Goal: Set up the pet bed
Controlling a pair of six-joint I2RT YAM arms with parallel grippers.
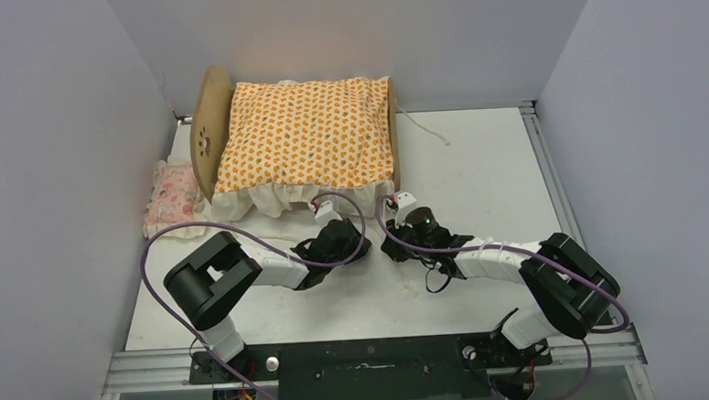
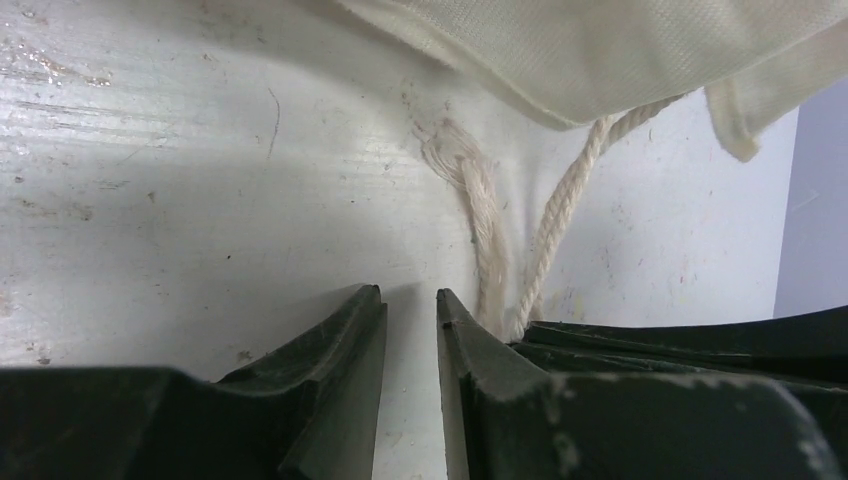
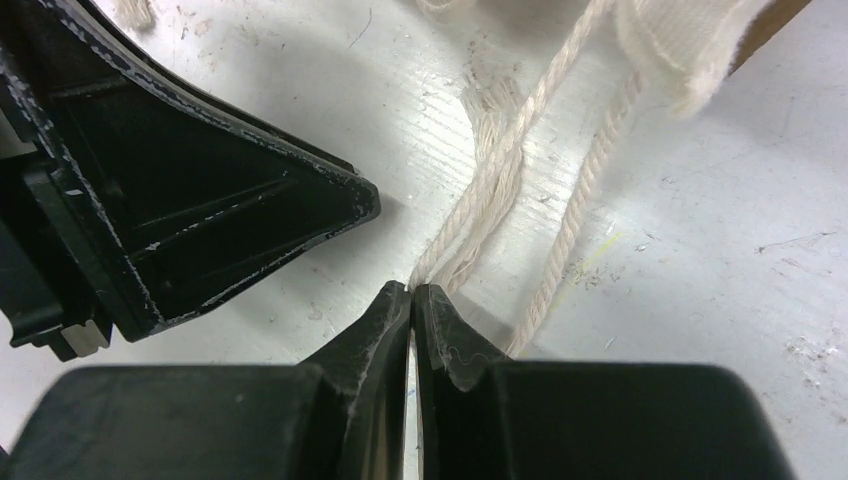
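pet bed (image 1: pixel 209 116) sits back-left on the table (image 1: pixel 478 184), orange cushion (image 1: pixel 306 134) on top, pink pillow (image 1: pixel 173 198) beside the headboard. Looks like cord work at the near edge. Now: right gripper (image 3: pixel 412 292) pinched tight on the cord (image 3: pixel 500 175); left gripper (image 2: pixel 410 300) has a narrow gap, nothing in it, and the cord runs past its right finger. Suggest shifting right over the cord before closing, then pulling gently so the bed doesn't drag.

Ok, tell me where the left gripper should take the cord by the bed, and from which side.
Probably the firm twisted stretch of the cord, just below its frayed end. It is held up by the right gripper's fingertips, just outside the slightly parted jaws of the left gripper, so shift over it and come straight down, straddling it.
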